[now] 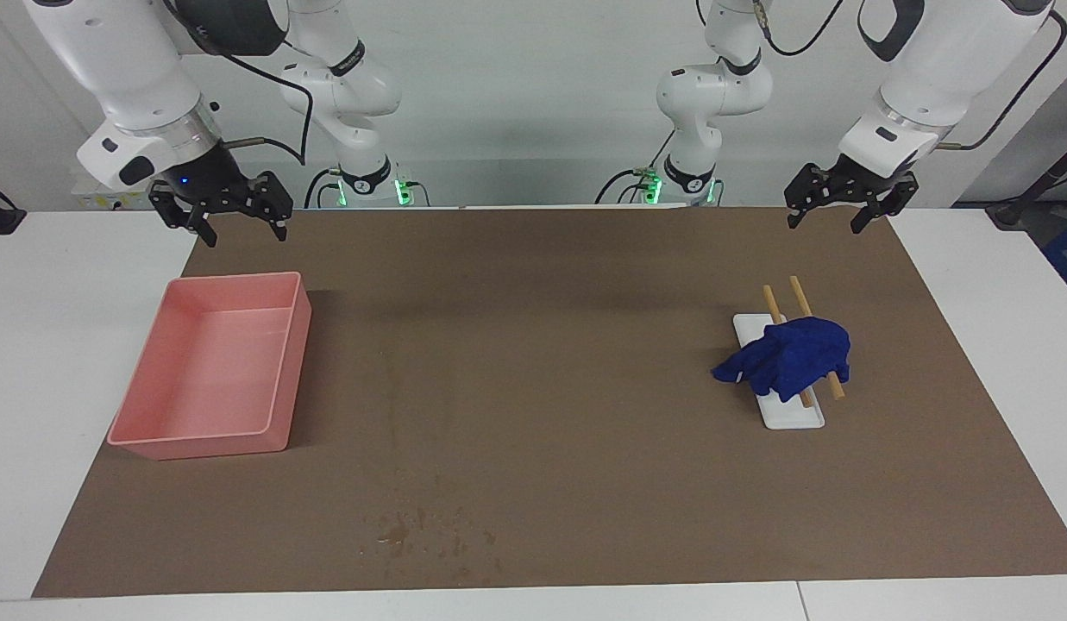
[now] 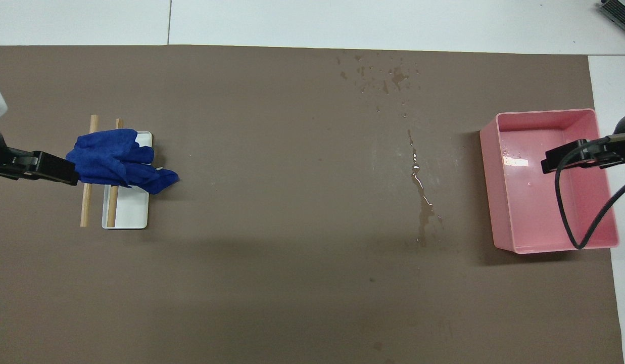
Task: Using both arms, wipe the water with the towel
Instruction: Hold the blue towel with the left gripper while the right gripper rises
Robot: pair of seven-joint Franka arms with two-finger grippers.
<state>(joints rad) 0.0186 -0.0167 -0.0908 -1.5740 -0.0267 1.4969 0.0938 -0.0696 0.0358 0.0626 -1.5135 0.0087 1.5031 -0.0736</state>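
The deep-blue towel (image 1: 787, 358) (image 2: 117, 162) lies crumpled across two wooden sticks (image 1: 800, 297), one on a small white tray (image 1: 792, 414) and one beside it, toward the left arm's end of the brown mat. Water (image 1: 417, 530) (image 2: 388, 76) is spattered on the mat near its edge farthest from the robots. A thin wet streak (image 2: 421, 194) runs from there toward the robots. My left gripper (image 1: 826, 222) hangs open in the air over the left arm's end of the mat, apart from the towel. My right gripper (image 1: 244, 231) hangs open and holds nothing, over the mat's edge at the pink bin's end.
A pink bin (image 1: 287, 371) (image 2: 494, 192) stands on the mat toward the right arm's end, with a wet glint on its floor. The brown mat (image 1: 542, 362) covers most of the white table. A black cable (image 2: 565, 202) loops under the right wrist.
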